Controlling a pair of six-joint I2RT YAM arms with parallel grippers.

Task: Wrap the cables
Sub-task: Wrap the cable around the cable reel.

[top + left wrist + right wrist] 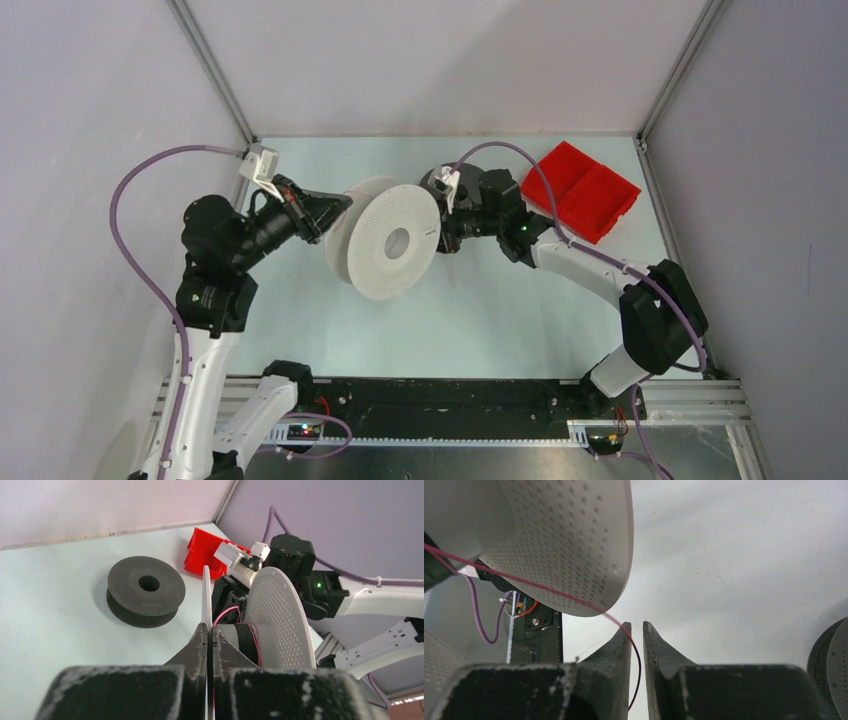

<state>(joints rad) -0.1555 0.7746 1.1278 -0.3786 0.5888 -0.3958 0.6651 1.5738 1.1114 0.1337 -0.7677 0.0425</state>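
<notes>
The cable [638, 666] is a hair-thin red strand. In the right wrist view it runs taut from the white spool's core, crosses in front of the rim of the flange, bends over one fingertip [625, 630] of the right end effector [637, 625] and hangs slack down the slot between the two fingers. Those fingers stand a narrow gap apart, so the strand lies loose in the gap and is not pinched. A few pink turns also sit around the dark hub band in the left wrist view. The white spool [380, 275] is held up on edge above the middle of the table [500, 310]. It has two broad, round, matte flanges dotted with rows of small holes, and a round bore faces the near side. Its lower rim is well clear of the table. The left end effector [207, 627] reaches in from the left and is clamped on the thin edge of the far-left flange, its rough black fingers pressed flat on either side of the plastic. The right end effector sits just beside the spool on its right. A dark grey spool [145, 597], of the same flanged and perforated kind, lies flat on the table further back. A glossy red two-compartment tray [582, 190] rests at the far right corner.
</notes>
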